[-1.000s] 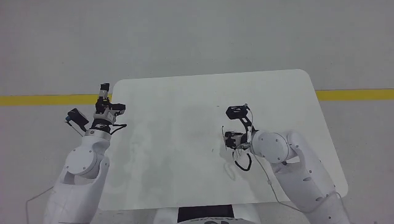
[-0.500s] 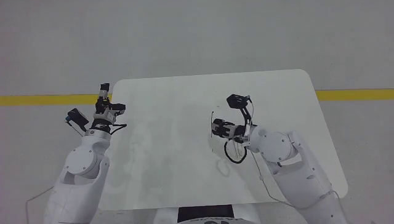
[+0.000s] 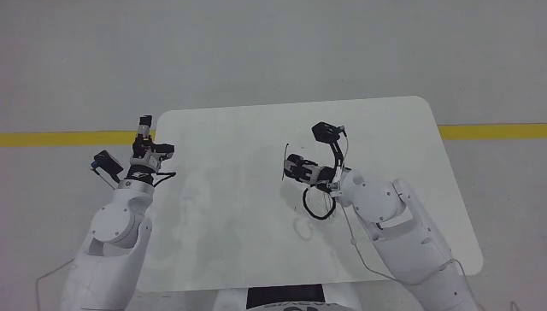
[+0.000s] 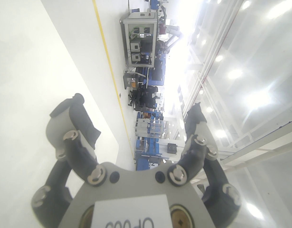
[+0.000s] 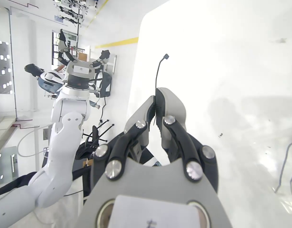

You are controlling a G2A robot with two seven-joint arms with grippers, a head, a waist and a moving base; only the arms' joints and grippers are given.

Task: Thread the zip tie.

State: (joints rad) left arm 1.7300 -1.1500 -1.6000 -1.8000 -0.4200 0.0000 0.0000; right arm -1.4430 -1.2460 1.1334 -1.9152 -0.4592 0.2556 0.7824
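The right gripper (image 5: 156, 98) is above the middle of the white table (image 3: 239, 132), a little toward its right half. Its two fingers (image 5: 168, 105) are pressed together, and between them they pinch a thin black zip tie (image 5: 156, 77). The strap comes out past the fingertips and ends in the small square head, which stays in the air over the table surface. In the top view the tie is a fine dark line just beyond the gripper, pointing toward the far side of the table. How much of the strap is behind the fingers I cannot tell.

The left gripper (image 4: 135, 105) is at the left edge of the table, near the far left corner, well apart from the right gripper. Its fingers (image 4: 72, 117) are spread wide, with nothing between them. On the grey floor around the table there is a yellow line (image 3: 51, 137).
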